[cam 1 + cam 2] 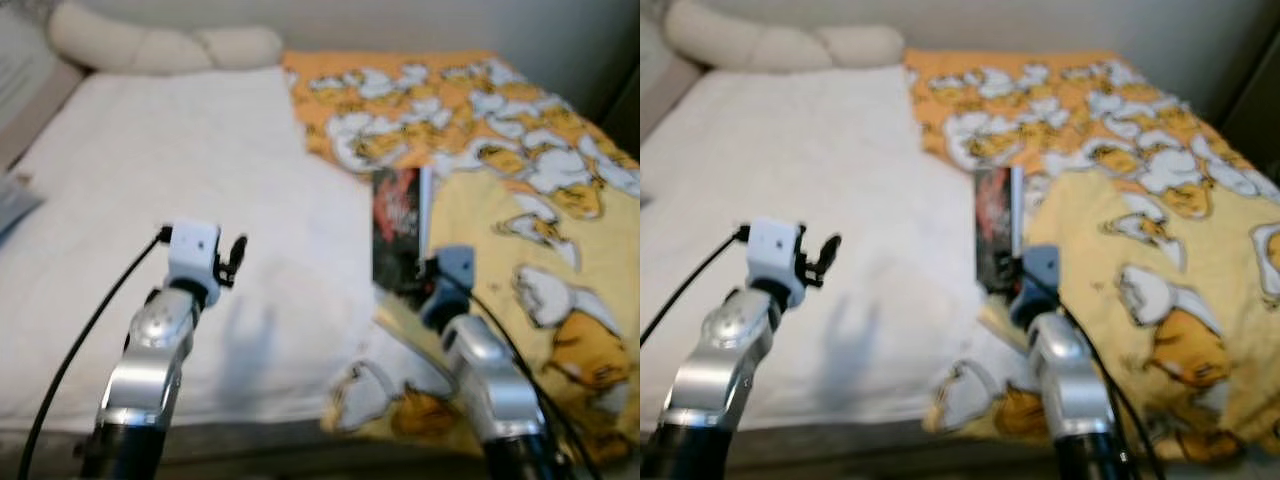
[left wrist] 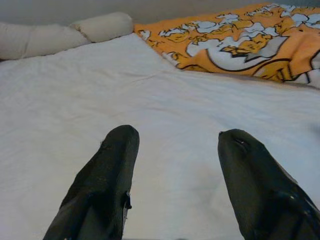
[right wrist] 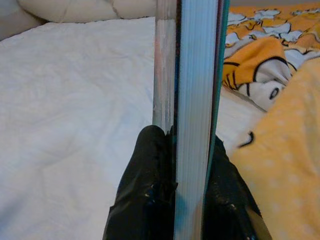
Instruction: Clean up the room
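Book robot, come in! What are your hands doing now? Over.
Right gripper shut on book, upright over bed. Left gripper open, hovering above white sheet. Yellow duck blanket beside book; nothing blocking.

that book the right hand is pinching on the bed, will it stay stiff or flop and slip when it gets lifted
The book looks thick, with a dense page block, so it probably stays fairly stiff. The right hand grips only its near end, so the far end may sag or pivot. Its cover looks glossy, so it could slip. The left hand hangs open over the white sheet.
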Robot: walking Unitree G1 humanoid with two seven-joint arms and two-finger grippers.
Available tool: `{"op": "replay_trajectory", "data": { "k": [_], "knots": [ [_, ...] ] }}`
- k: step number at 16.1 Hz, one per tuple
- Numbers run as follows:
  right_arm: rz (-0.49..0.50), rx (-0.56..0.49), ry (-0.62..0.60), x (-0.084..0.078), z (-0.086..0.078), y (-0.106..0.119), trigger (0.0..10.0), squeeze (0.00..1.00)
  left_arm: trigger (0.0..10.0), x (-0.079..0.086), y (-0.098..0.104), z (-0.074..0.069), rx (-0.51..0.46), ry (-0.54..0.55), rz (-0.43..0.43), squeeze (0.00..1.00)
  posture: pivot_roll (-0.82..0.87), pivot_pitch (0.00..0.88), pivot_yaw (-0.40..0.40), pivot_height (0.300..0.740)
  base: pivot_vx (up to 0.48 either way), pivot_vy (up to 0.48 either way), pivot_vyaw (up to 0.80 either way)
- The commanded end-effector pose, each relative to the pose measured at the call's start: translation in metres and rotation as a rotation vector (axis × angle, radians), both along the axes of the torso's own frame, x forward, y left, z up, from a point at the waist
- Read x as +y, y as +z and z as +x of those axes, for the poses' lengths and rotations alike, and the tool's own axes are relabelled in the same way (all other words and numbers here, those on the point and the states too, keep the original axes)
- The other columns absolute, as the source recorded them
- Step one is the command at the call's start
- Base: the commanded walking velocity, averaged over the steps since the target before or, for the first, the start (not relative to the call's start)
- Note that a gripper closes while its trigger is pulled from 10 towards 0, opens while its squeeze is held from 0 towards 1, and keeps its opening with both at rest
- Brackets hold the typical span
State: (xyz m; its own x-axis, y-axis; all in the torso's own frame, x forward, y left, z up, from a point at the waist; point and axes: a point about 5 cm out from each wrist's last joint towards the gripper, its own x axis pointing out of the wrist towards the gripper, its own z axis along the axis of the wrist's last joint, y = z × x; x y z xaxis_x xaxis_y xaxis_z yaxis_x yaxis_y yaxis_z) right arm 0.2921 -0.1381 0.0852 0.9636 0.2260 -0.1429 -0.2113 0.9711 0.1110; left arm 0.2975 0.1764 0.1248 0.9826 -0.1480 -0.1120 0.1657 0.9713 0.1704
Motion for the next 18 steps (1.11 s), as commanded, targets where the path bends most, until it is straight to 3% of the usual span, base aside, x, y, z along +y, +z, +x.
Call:
{"op": "replay_trajectory", "data": {
  "k": [1,18],
  "knots": [
    [0.014,-0.049,0.011,0.006,0.0043,0.0117,10.0,0.0,10.0,0.0015,0.0022,0.0014,-0.005,0.002,0.011,0.0,0.1,0.0,-0.035,0.74,0.0,0.424,0.0],
    [0.009,-0.028,0.026,0.0053,0.0064,0.0105,10.0,0.0,10.0,-0.0004,0.0047,0.0035,-0.008,0.001,0.013,0.0,0.1,0.0,-0.032,0.74,0.0,0.413,0.0]
  ]
}}
